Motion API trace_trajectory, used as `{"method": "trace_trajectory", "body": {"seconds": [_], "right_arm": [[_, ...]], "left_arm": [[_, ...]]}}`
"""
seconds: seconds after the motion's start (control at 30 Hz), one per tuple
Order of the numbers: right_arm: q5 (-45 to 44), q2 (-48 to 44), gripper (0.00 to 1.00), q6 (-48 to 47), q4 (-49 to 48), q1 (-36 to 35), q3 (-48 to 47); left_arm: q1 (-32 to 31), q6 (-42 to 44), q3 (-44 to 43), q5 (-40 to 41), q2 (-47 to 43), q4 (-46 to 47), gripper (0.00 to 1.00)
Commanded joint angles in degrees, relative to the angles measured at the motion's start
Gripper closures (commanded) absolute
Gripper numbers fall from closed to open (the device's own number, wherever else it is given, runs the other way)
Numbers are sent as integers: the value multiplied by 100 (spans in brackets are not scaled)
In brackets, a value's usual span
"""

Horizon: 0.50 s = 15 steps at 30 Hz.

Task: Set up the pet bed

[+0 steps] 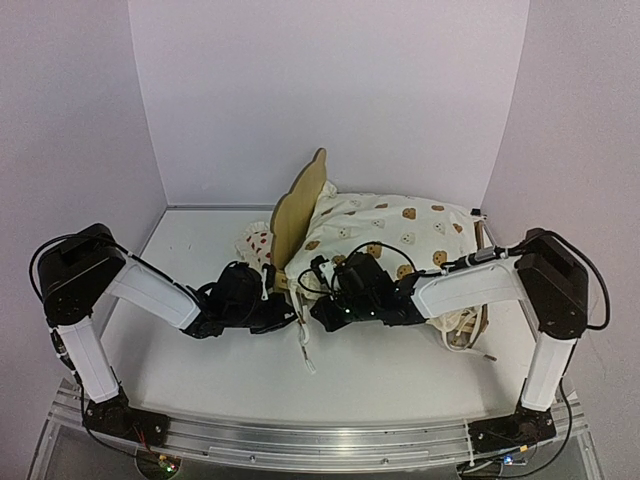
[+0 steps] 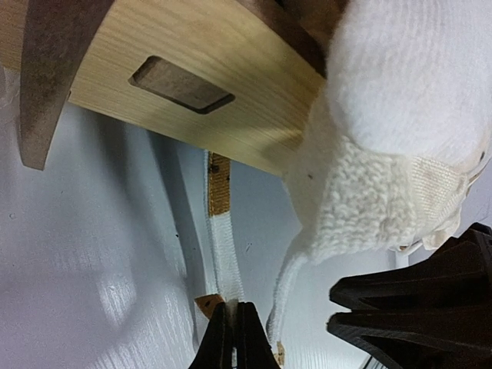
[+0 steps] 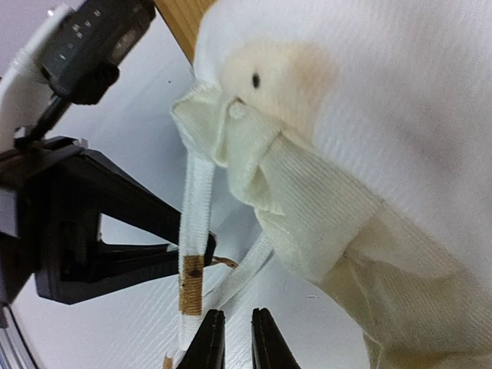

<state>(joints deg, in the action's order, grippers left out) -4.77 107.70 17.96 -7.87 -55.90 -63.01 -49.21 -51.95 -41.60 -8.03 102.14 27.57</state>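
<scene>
**Operator:** What is the state of each tool?

**Technician:** The left tool is fully closed and pinches a flat white tie near its brown tip. The right tool shows only a slim gap between its jaws. A second tie runs past its tips, and I cannot tell whether it is pinched.

**Operator:** What is the correct procedure for this step?

**Technician:** The probable step is knotting the cushion's ties at the bed corner.
1. Hold the pinched tie taut and low over the surface.
2. Bring the right tool across it.
3. Grip the loose tie close to its end.
4. Avoid dragging the cushion off the frame.

**Operator:** Where is the bed relative to the tools?

**Technician:** The bed stands just beyond both tool tips, away from the arm bases. Its headboard is upright on the left-tool side. The cushion covers the rest and overhangs toward the tools.
</scene>
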Motion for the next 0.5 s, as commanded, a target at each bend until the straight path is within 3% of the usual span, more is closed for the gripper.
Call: {"method": "trace_trajectory", "body": {"seconds": [0.0, 0.47], "right_arm": [[-59, 395, 87, -182, 128, 11, -358], [562, 844, 82, -414, 46, -4, -760]], "left_arm": [[69, 132, -284, -90, 43, 257, 100], [104, 97, -315, -138, -153, 130, 100]]}}
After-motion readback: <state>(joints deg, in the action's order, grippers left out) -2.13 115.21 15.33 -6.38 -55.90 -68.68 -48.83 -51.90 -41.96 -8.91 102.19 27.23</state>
